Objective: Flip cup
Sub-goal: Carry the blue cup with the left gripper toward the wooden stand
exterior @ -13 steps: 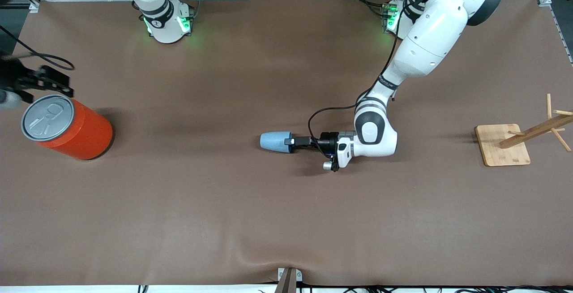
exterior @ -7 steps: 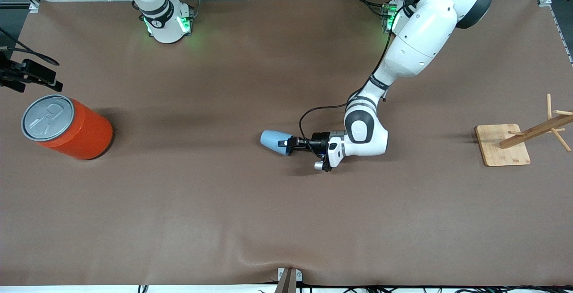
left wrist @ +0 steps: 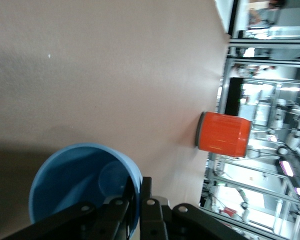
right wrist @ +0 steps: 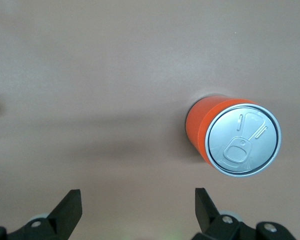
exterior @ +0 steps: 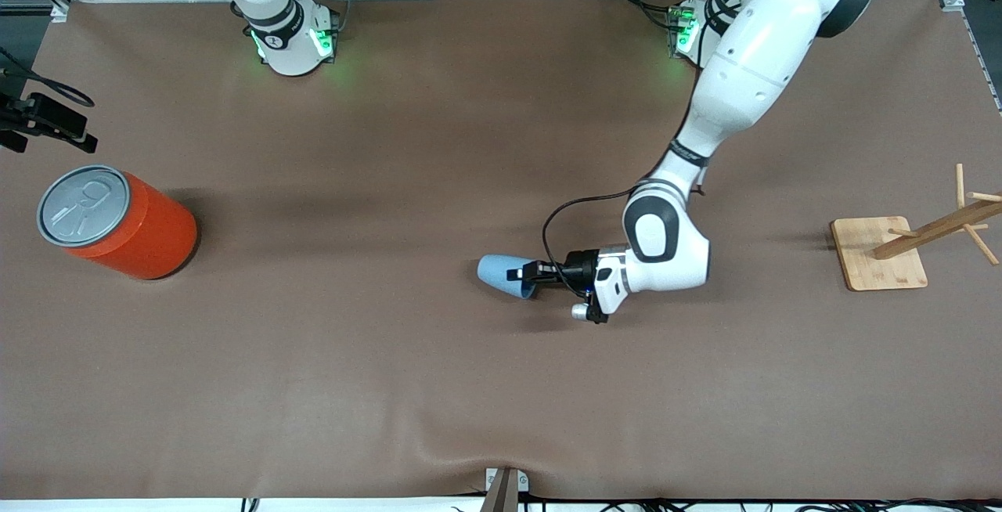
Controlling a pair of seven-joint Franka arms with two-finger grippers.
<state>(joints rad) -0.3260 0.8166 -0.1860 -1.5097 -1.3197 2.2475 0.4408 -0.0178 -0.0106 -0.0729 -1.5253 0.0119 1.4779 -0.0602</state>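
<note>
The small light-blue cup (exterior: 501, 275) is held on its side over the middle of the table, its closed base toward the right arm's end. My left gripper (exterior: 523, 275) is shut on the cup's rim, one finger inside the mouth and one outside. In the left wrist view the open blue cup (left wrist: 82, 187) fills the lower part, with the left gripper (left wrist: 138, 200) pinching its wall. My right gripper (right wrist: 137, 202) is open and empty, up over the table at the right arm's end, beside the orange can; in the front view it (exterior: 47, 127) shows at the frame's edge.
A large orange can (exterior: 116, 222) with a grey pull-tab lid stands at the right arm's end; it also shows in the right wrist view (right wrist: 230, 137) and the left wrist view (left wrist: 224, 134). A wooden peg stand (exterior: 884, 250) sits at the left arm's end.
My left gripper has tilted the cup and carried it toward the front camera. My right gripper has drawn away from the orange can.
</note>
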